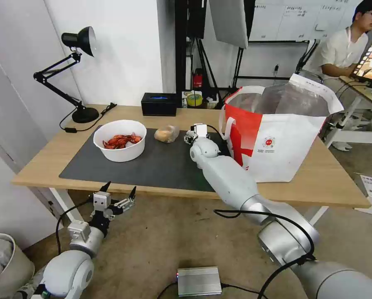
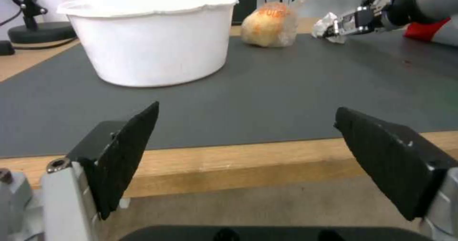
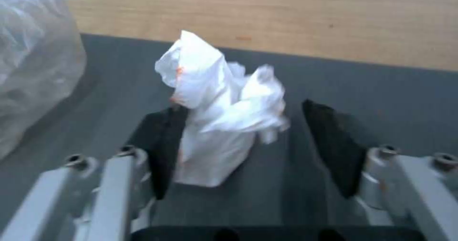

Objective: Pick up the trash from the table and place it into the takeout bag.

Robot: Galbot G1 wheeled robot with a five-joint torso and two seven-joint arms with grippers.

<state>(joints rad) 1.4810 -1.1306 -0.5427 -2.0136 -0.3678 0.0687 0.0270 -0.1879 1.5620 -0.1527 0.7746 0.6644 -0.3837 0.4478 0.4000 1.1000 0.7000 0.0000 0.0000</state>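
Crumpled white tissue (image 3: 224, 108) — light, soft, likely crushing easily; sitting between the gaping right pincer (image 3: 248, 148) fingers, best pinched mid-body; left pincer (image 2: 248, 155) idling open below the table (image 1: 314, 182) edge

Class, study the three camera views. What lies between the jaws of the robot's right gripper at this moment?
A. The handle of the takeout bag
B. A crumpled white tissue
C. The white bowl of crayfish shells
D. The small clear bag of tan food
B. In the right wrist view the crumpled white tissue stands on the dark mat between the open jaws of the right gripper, touching one jaw and clear of the other.
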